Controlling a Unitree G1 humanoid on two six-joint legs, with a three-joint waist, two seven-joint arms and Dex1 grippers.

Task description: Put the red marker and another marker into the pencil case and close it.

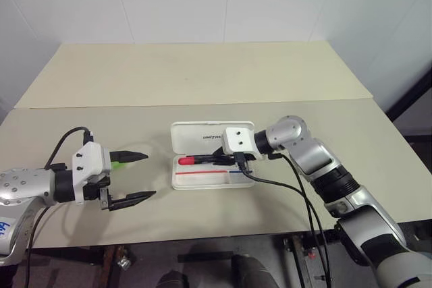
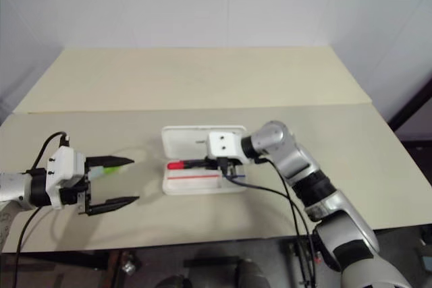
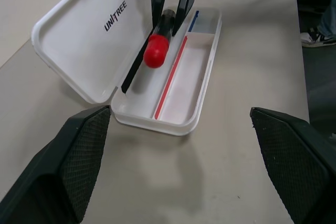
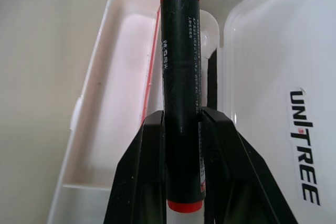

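Observation:
The white pencil case (image 1: 237,181) lies open mid-table, its lid (image 3: 79,35) with the "UNITREE" lettering laid flat behind the tray. My right gripper (image 1: 220,159) is shut on the red marker (image 3: 155,51) and holds it lengthwise over the tray's back half, by the hinge. I cannot tell if the marker touches the tray floor. In the right wrist view the fingers (image 4: 149,150) clamp its black barrel. My left gripper (image 1: 148,175) is open and empty, to the left of the case. The pale marker with a green cap (image 1: 118,162) lies on the table partly under its upper finger.
The beige table (image 1: 202,79) is two tops joined by a seam behind the case. Black cables (image 1: 297,193) run from my right wrist across the table and over its front edge. White walls stand behind.

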